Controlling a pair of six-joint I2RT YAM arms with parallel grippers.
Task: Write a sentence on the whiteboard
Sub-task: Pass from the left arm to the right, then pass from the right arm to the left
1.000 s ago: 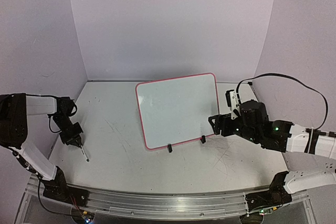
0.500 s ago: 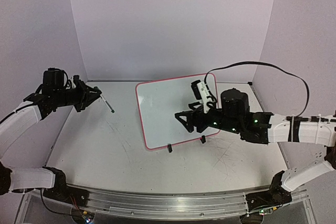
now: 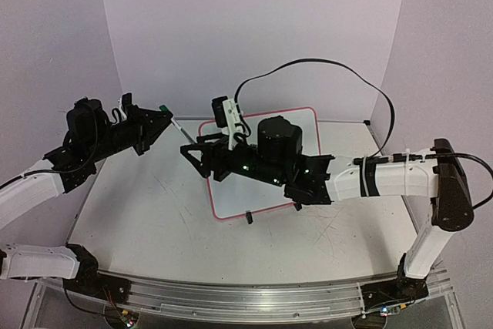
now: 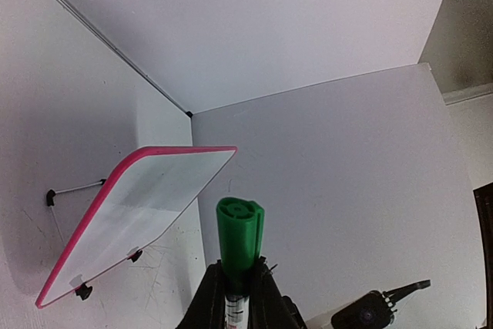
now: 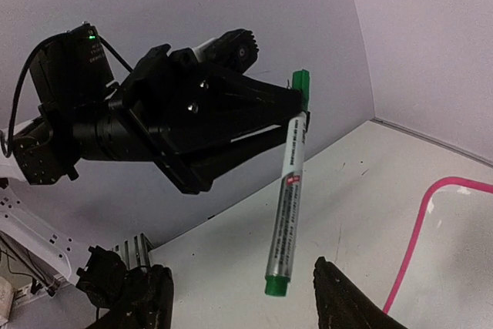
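The whiteboard (image 4: 142, 206) stands propped at a tilt on the table (image 3: 154, 221), blank where it shows. Just off its far left corner the left gripper (image 3: 165, 115) pinches a green marker (image 5: 283, 213) near one end. The right gripper (image 5: 240, 275), reaching across the board and spread wide, brackets the marker's free end, seemingly without contact. The board looks light — likely to skid or tip under pen pressure. The marker's smooth, stiff barrel wants a firm mid-barrel grip.

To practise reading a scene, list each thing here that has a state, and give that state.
whiteboard: propped tilted on its feet, blank.
green marker: capped, held off the table.
left gripper: fingers shut on the marker.
right gripper: fingers open, empty, near the marker.
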